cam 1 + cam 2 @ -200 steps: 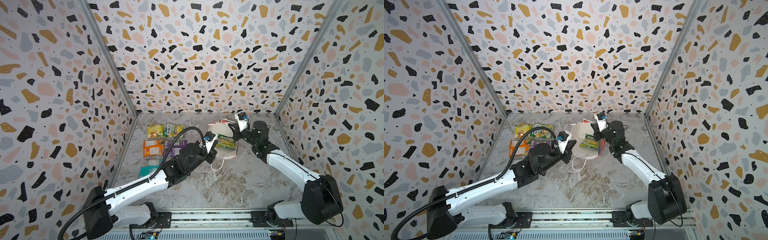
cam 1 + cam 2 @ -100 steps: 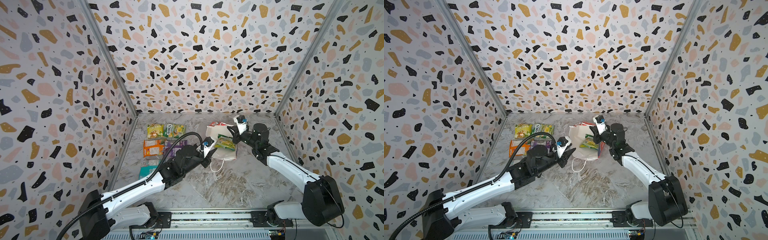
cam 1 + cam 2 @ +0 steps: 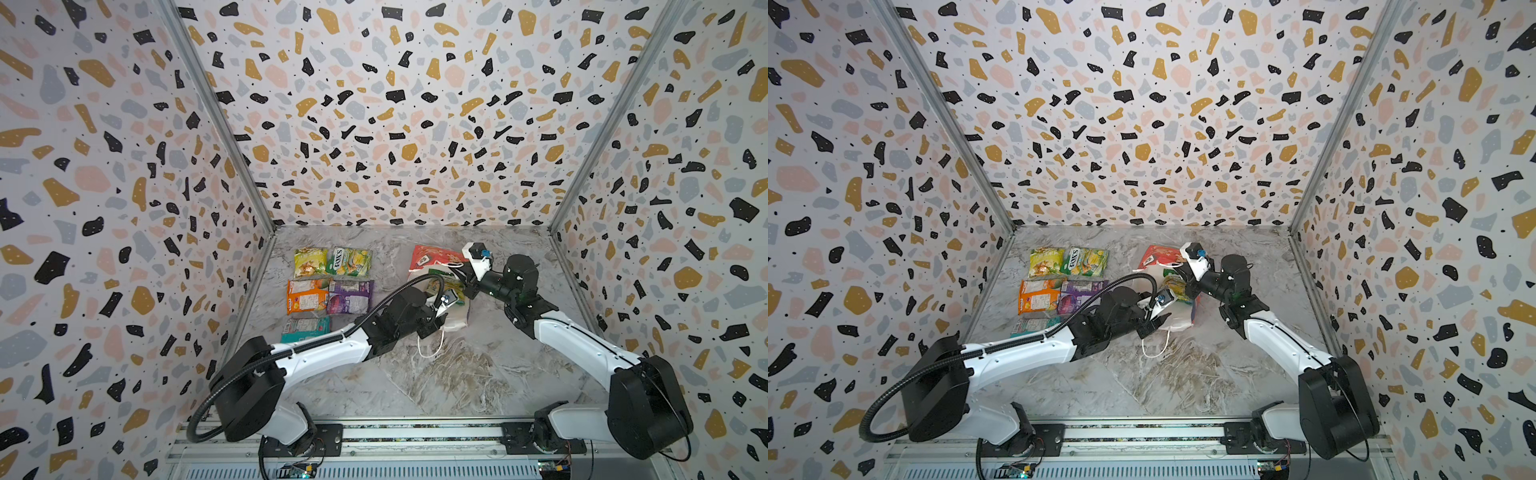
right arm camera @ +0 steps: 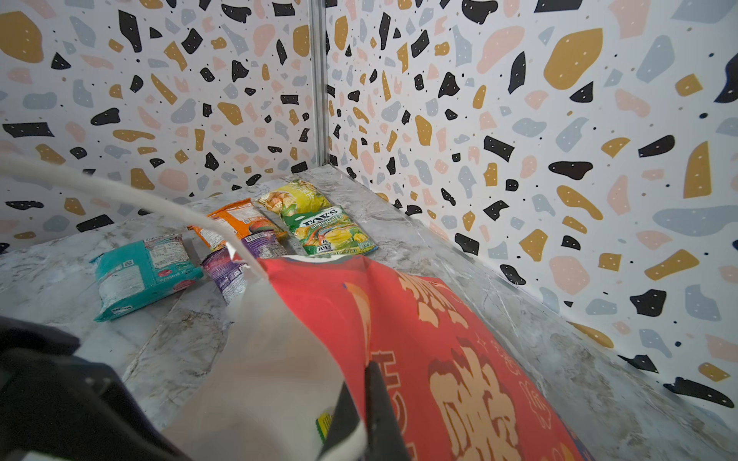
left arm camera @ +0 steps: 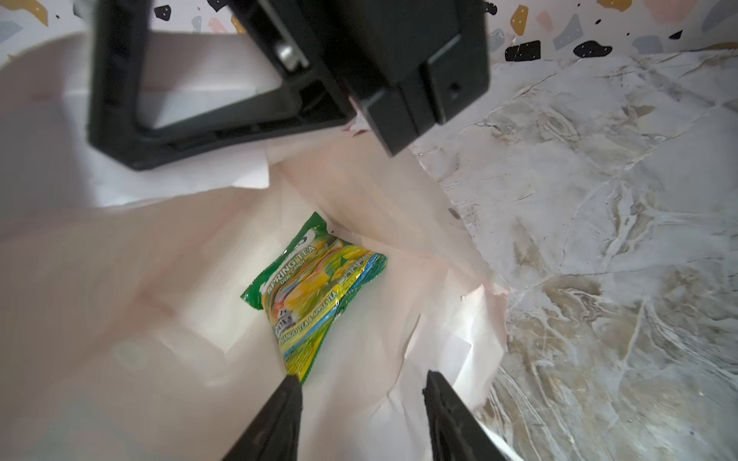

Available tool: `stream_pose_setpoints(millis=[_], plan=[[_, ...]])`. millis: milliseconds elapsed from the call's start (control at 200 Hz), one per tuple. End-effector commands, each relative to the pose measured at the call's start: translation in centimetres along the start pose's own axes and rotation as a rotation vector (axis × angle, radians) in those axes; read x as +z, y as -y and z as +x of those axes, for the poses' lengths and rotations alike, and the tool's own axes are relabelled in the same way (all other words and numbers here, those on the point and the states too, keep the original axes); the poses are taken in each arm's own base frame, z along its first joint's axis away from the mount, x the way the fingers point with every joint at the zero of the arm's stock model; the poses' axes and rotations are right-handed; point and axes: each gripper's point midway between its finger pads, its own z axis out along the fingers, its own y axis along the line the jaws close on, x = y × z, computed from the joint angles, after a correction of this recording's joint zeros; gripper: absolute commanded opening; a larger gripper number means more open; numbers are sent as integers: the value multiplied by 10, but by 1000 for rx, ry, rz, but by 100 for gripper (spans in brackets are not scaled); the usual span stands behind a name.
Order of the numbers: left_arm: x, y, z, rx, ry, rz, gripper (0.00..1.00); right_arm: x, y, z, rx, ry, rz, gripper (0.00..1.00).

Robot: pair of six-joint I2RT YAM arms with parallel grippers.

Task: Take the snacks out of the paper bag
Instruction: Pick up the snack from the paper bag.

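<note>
The left tool [image 5: 361,377] is held moderately wide and empty at the mouth of the paper bag [image 5: 159,279], one green Spring Tea packet [image 5: 315,295] is seen inside, and its red wall is pinched by the right tool [image 4: 365,395].

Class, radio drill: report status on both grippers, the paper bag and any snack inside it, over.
Left gripper open at paper bag mouth. Right gripper shut on its rim. Green packet lies inside; nothing blocking it.
</note>
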Motion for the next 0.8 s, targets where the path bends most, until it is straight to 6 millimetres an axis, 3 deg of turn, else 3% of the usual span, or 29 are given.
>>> stream_pose_setpoints(millis=[0,360,516,791], plan=[[8,-3,-18,144,28,-31,51,-5,0,-33,-5,63,-6,0],[42,-10,18,420,-135,-91,55,-9,2,-38,10,72,-6,0],[54,-15,20,460,-157,-112,54,-10,0,-42,6,81,-13,0],[82,-8,44,534,-225,-55,54,-14,-2,-43,-5,95,-12,0]])
